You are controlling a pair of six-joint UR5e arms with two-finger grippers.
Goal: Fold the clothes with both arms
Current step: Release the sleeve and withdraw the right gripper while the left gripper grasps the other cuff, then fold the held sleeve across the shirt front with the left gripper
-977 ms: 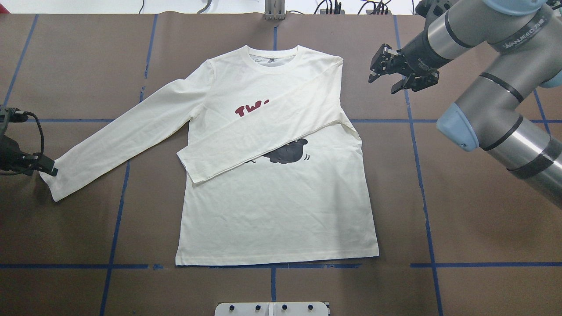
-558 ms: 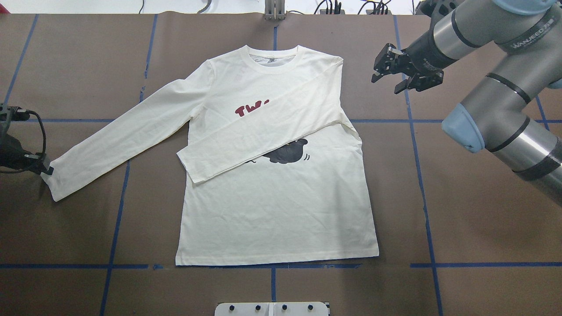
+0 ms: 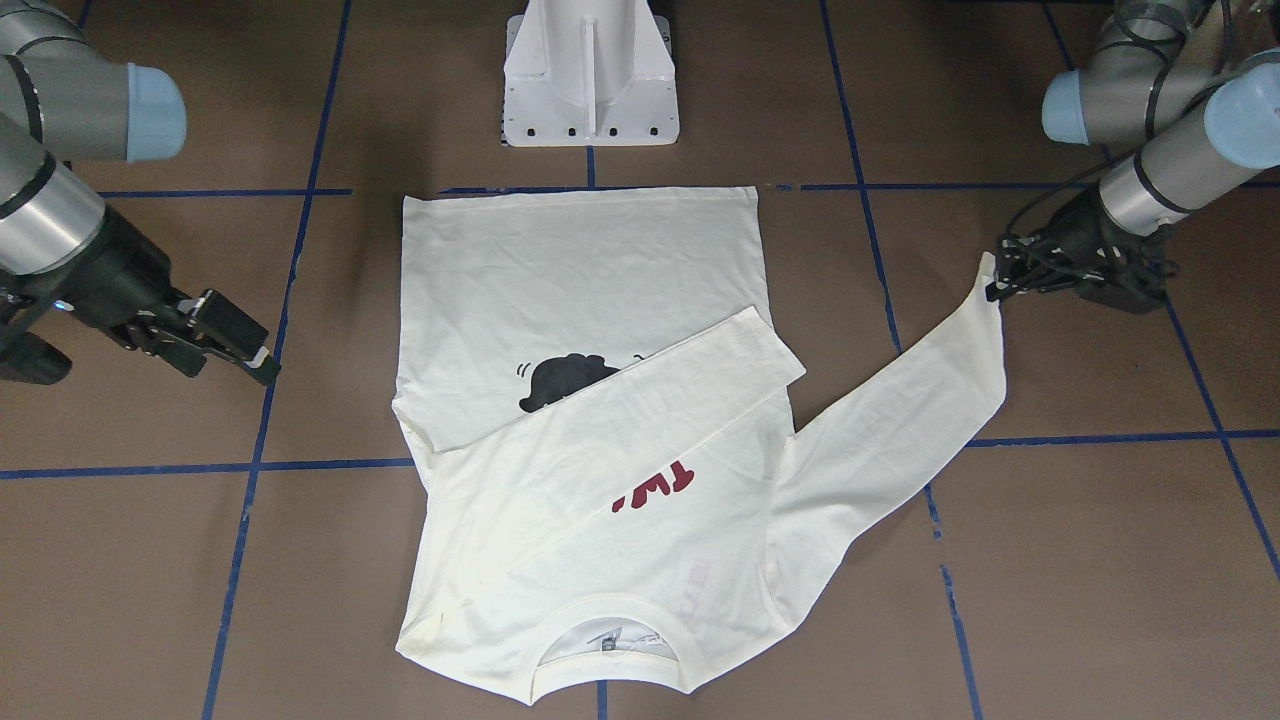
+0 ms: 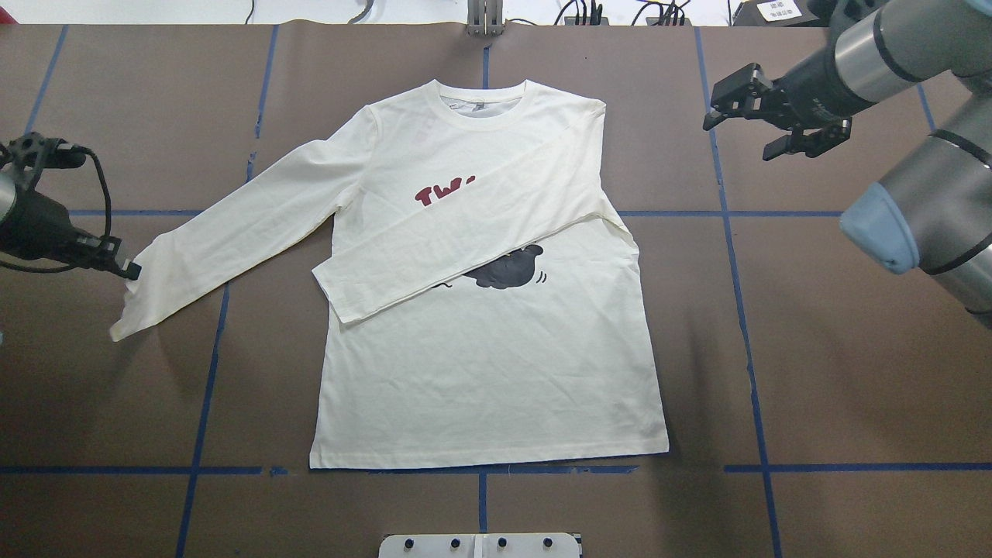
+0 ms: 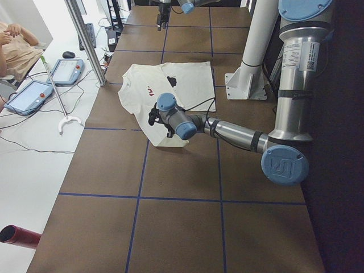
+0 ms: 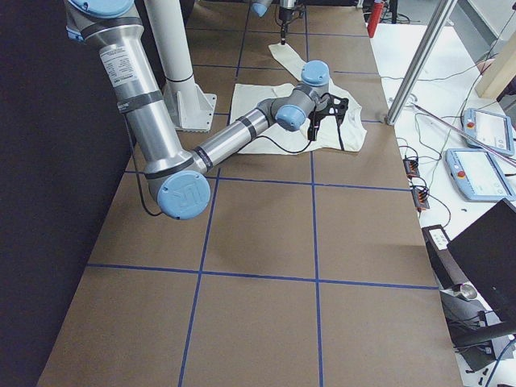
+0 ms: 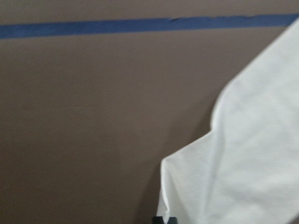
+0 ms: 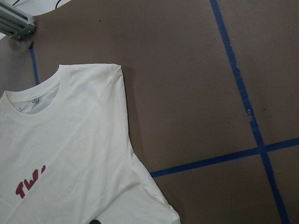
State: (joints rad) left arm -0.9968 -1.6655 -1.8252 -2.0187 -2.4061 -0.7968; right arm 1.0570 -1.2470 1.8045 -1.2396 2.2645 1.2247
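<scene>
Shirt (image 4: pixel 496 372) lies flat, its sleeve (image 4: pixel 232 225) end clenched in the left gripper (image 4: pixel 128 270) jaws for folding inward; right gripper (image 4: pixel 736 138) waits upper right, jaws released.

The desk (image 4: pixel 852 372) carries a brown covering divided into rectangles by blue tape lines (image 4: pixel 748 349). An aluminium post (image 5: pixel 85 40) stands at the middle of its far edge, and black cables (image 4: pixel 593 12) lie just behind that edge, toward the far-right corner. Beyond the far edge, off the desk, on a white surface lie two teach pendants (image 5: pixel 67 71) and a white hooked rod (image 5: pixel 60 108) among loose wires. A red cylinder (image 5: pixel 20 235) lies off the far-left corner.
</scene>
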